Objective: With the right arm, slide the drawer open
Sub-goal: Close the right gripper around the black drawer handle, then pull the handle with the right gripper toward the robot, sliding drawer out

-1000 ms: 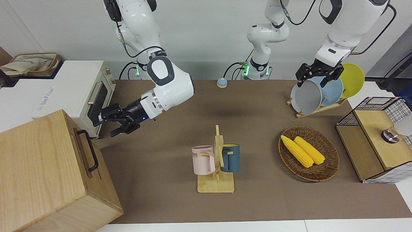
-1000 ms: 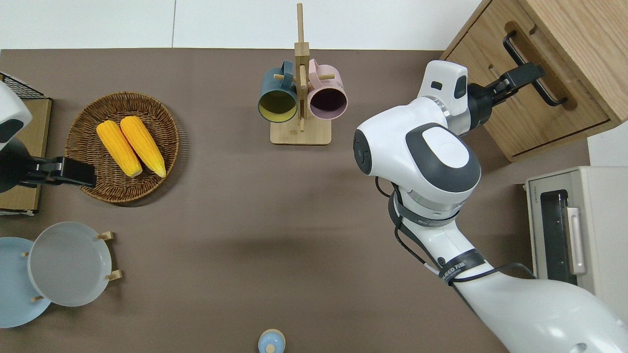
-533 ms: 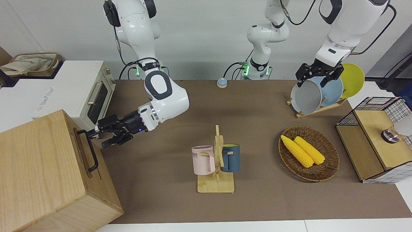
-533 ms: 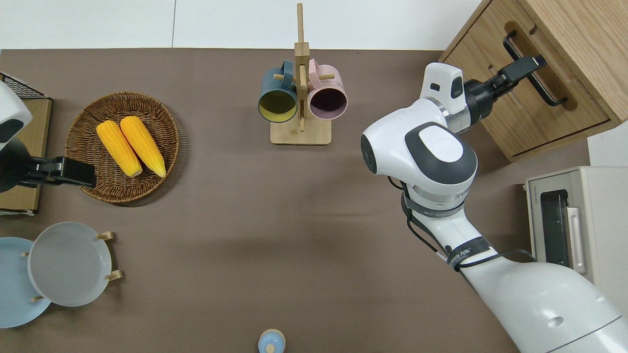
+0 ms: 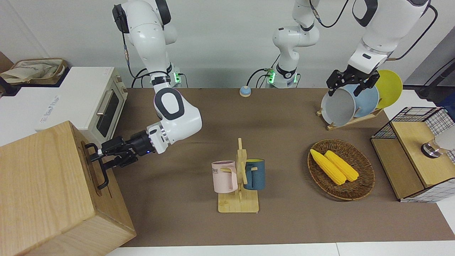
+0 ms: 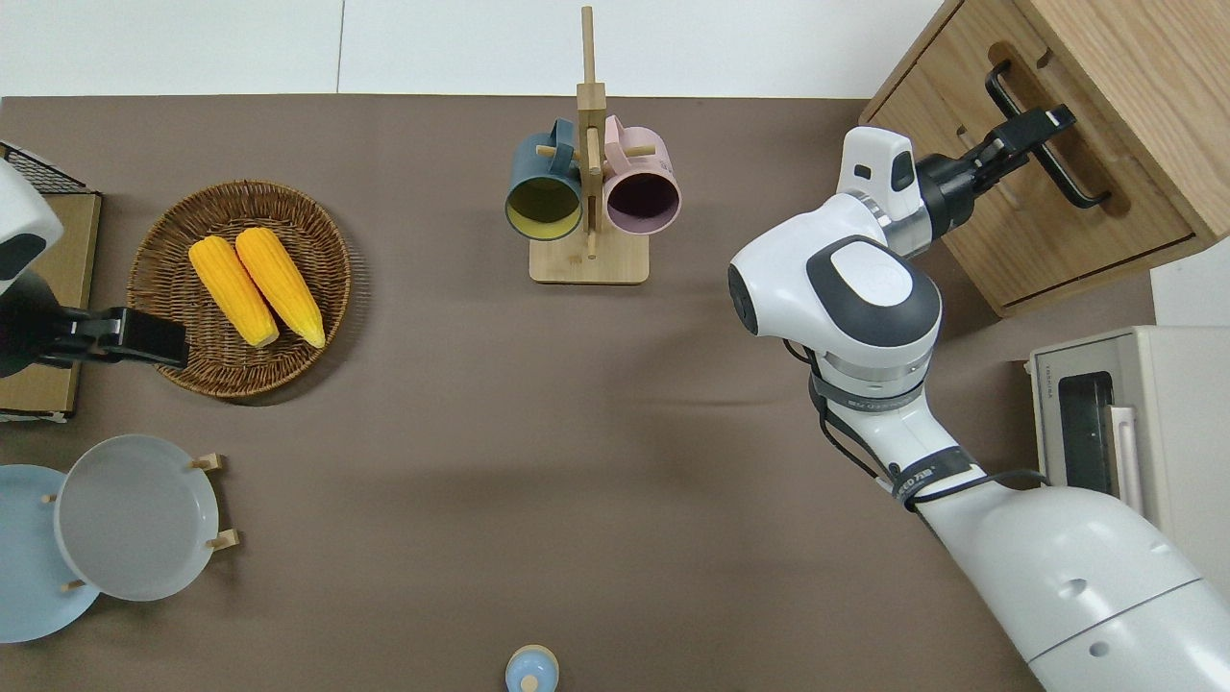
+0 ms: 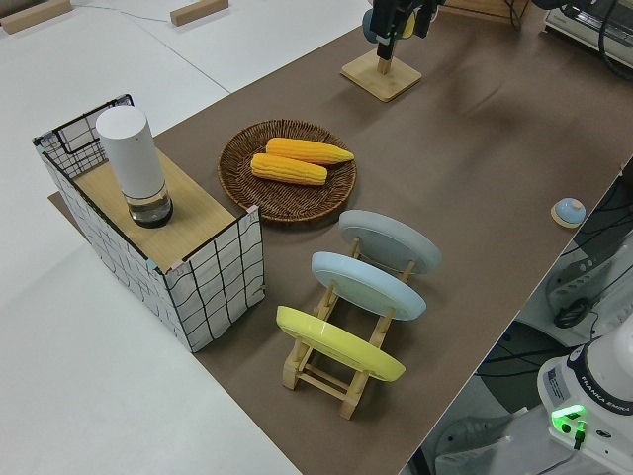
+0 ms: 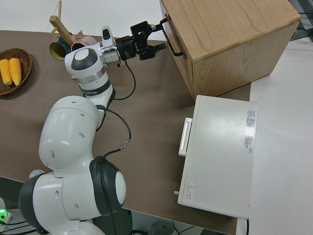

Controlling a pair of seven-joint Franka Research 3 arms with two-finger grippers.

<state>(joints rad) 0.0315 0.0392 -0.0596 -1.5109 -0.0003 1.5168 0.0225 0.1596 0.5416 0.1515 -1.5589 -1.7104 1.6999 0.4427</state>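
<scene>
The right hand (image 5: 98, 157) is at the black bar handle (image 5: 103, 176), its two fingers spread with the bar between them. It is not yet clenched, as far as the front and right side views show. The forearm lies nearly level and points straight at the drawer front, so the bar crosses the fingers at about a right angle.

The handle's long axis runs along the face of the drawer (image 6: 1124, 216), one end nearer the robots and the other farther. The hand sits roughly at mid-bar. The drawer looks fully shut, flush in the big wooden box (image 5: 39, 185), which stands at the right arm's end of the desk (image 5: 284, 227), far from the robots. The drawer front faces the middle of the desk, so my judgement is that the pull should run back along the forearm's line, once the fingers close.

The white toaster oven (image 5: 85, 103) stands just beside the box, nearer the robots. The left arm is parked.
</scene>
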